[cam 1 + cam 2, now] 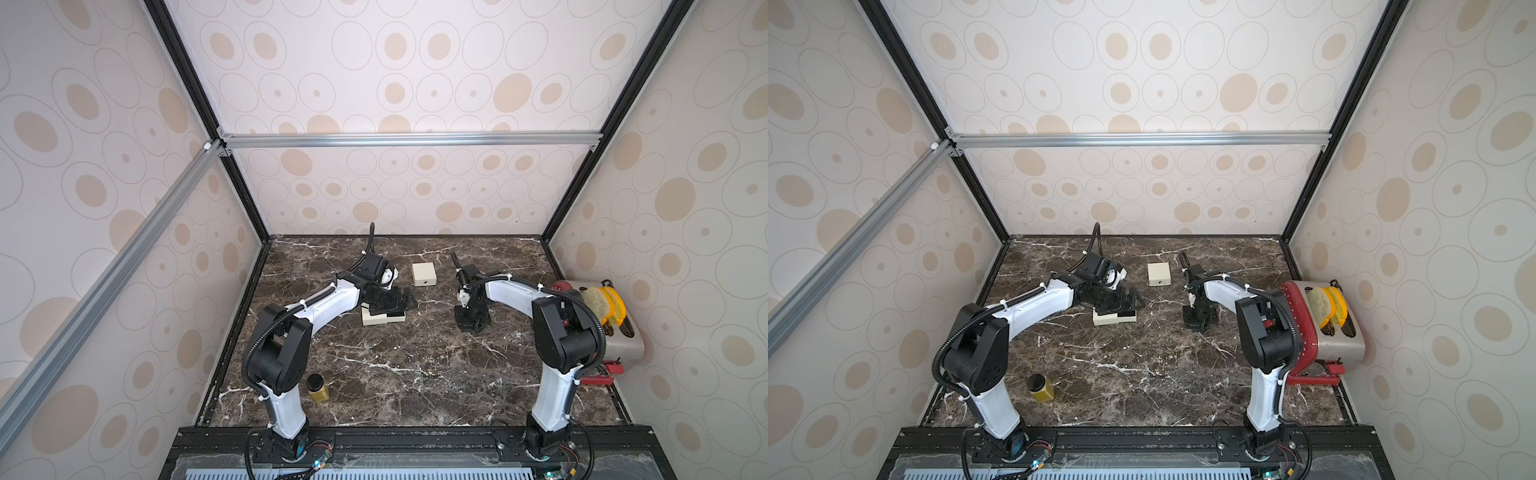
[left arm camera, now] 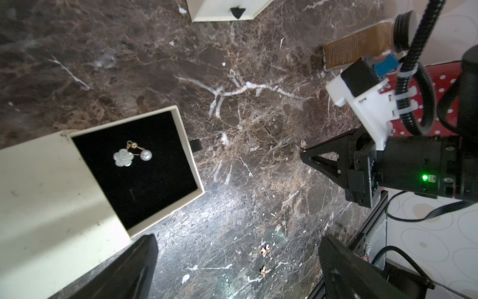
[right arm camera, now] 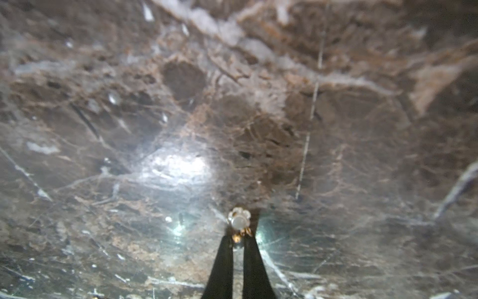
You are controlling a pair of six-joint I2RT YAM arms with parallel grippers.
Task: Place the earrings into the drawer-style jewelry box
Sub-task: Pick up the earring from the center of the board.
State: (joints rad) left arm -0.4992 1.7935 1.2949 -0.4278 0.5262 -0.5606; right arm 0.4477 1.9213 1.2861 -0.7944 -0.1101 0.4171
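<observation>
**Bimanual cell, both top views with wrist details, read left to right.**

- **Jar** (image 1: 318, 388): mustard-coloured with a black lid. It stands upright near the near-left corner of the tabletop (image 1: 415, 374), beside the left arm's base.
- **Left arm** (image 1: 332, 299): rises from the near edge and bends at the elbow. The forearm reaches toward the tabletop's middle and the wrist tips downward.
- **Left gripper** (image 1: 392, 305): hovers over the jewelry box with its jaws spread wide and nothing between them. Both black fingers (image 2: 129, 271) frame the left wrist view.
- **Jewelry box** (image 1: 374, 320): a cream sleeve lying left of the tabletop's centre. Its drawer (image 2: 155, 196) is pulled out, showing black lining and a small black pull tab.
- **Stowed earring** (image 2: 132, 155): lies on the drawer lining. It has a white flower-shaped piece, a round pearl and a gold fitting.
- **Gold pieces** (image 2: 265, 249): two tiny items on the bare tabletop, apart from the box. What they are cannot be told.
- **Closed box** (image 1: 424, 274): cream with a black tab, toward the far edge near its middle.
- **Right arm** (image 1: 511, 291): arches from the near edge toward the centre, with the wrist pointing straight down.
- **Right gripper** (image 3: 239, 239): its jaws are pinched together on the gold fitting of the held earring.
- **Held earring** (image 3: 239, 220): a pearl over a pale flower, right of the tabletop's centre. Whether it touches the surface cannot be told.
- **Toaster** (image 1: 623, 332): stands at the right edge.
</observation>
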